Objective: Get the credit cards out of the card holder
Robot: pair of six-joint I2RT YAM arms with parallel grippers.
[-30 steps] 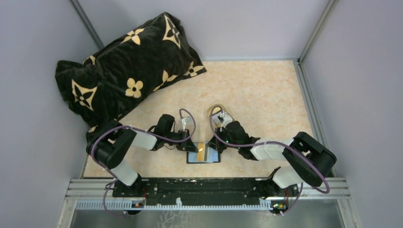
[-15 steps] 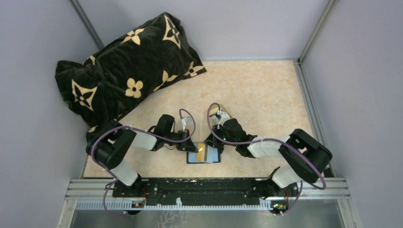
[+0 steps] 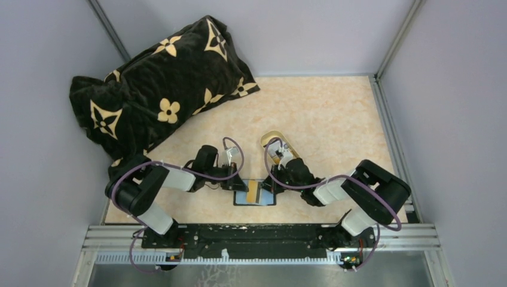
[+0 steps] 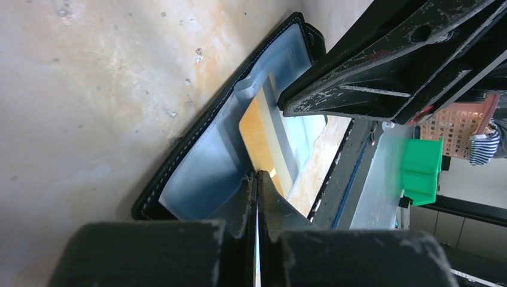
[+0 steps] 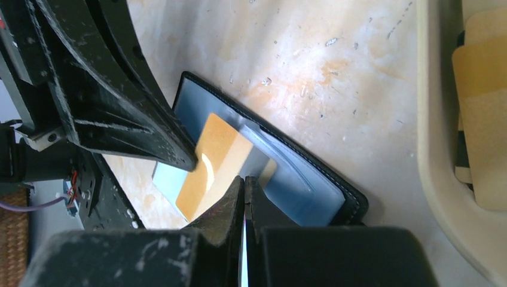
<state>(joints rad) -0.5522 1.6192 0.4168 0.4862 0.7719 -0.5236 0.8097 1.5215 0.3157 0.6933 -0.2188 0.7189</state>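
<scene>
The card holder (image 3: 256, 197) lies open and flat on the counter (image 3: 335, 119) at 6 o'clock, close to the near edge and between the two arms, with its silvery blue inner panel facing up. An orange-yellow card (image 5: 215, 164) sticks partway out of its pocket, and a pale bluish card (image 5: 164, 179) shows beneath it, poking past the holder's edge. The left gripper (image 4: 257, 179) comes in from the holder's 9 o'clock side with its fingers pressed together, gripping nothing, its tip down at the orange-yellow card's edge over the inner panel. The right gripper (image 5: 244, 182) reaches in from about 2 o'clock, likewise closed on nothing, its tip at the edge of the same card where it meets the pocket. A gold-rimmed oval tray (image 3: 274, 136) sits just beyond the right gripper at 1 o'clock from the holder, with flat tan-yellow cards (image 5: 484, 107) lying in it. A black flowered pillow (image 3: 161, 84) fills the 10 o'clock corner.
</scene>
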